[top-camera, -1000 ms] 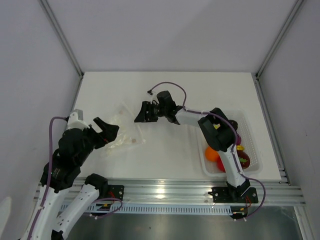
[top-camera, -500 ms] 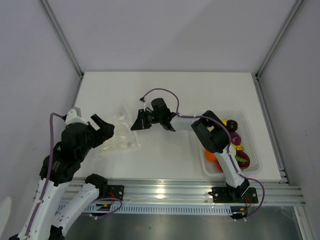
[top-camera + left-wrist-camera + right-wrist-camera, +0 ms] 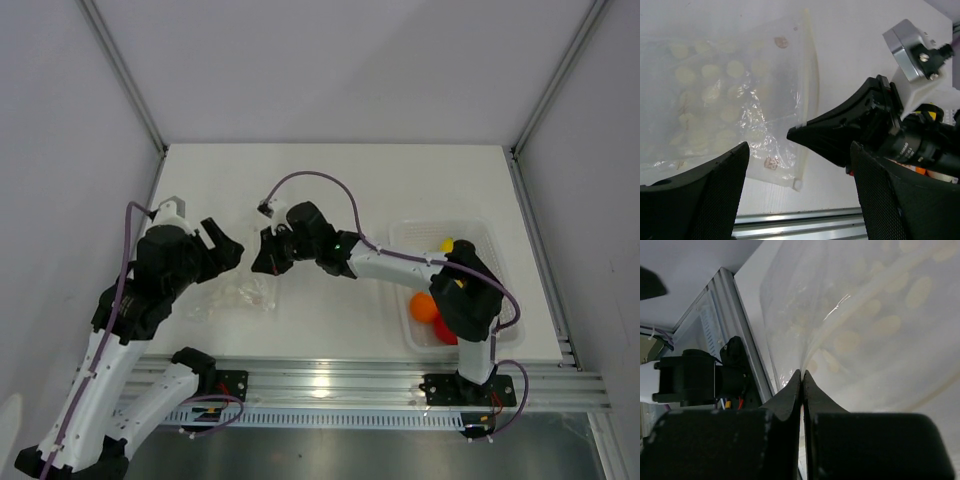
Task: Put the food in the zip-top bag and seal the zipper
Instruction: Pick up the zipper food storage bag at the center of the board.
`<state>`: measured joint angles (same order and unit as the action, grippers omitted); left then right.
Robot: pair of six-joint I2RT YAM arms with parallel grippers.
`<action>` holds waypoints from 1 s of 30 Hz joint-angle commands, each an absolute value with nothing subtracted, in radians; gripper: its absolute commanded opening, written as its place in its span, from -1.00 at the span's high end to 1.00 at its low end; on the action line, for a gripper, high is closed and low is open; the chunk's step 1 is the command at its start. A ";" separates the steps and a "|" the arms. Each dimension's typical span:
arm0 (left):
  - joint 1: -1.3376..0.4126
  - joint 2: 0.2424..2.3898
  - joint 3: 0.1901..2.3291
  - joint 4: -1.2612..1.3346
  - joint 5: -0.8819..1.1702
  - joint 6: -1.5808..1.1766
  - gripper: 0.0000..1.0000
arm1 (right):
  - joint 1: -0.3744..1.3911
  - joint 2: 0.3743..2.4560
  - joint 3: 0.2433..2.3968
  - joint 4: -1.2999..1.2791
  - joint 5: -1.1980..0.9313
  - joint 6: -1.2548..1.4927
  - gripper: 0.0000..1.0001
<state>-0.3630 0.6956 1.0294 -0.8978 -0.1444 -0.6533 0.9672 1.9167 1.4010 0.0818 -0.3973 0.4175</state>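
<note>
Right wrist — right hand (image 3: 802,374) tight on zip-top bag (image 3: 865,315) edge

White tabletop (image 3: 400,180), matte and evenly lit. Enclosed by pale grey walls (image 3: 330,70) on three sides (slanting aluminium posts (image 3: 124,75) at the back corners). Along the near edge, a silver slotted rail (image 3: 330,382) with a soft glint; darker grey beneath.
</note>
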 commanded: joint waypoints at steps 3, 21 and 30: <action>-0.354 0.722 1.065 -0.850 -0.087 -0.664 -0.68 | 1.028 1.813 1.414 -0.035 -0.224 0.301 1.00; -0.354 0.775 0.970 -0.779 -0.029 -0.647 -0.60 | 1.152 1.655 1.310 0.037 -0.101 0.262 1.00; -0.353 0.793 0.940 -0.726 0.071 -0.631 -0.50 | 1.175 1.624 1.272 0.092 -0.103 0.265 1.00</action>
<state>-0.3611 0.7826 0.9440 -0.7765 0.0101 -0.6556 1.1664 1.6733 1.2800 0.0269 -0.1196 0.2775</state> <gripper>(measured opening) 0.759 0.006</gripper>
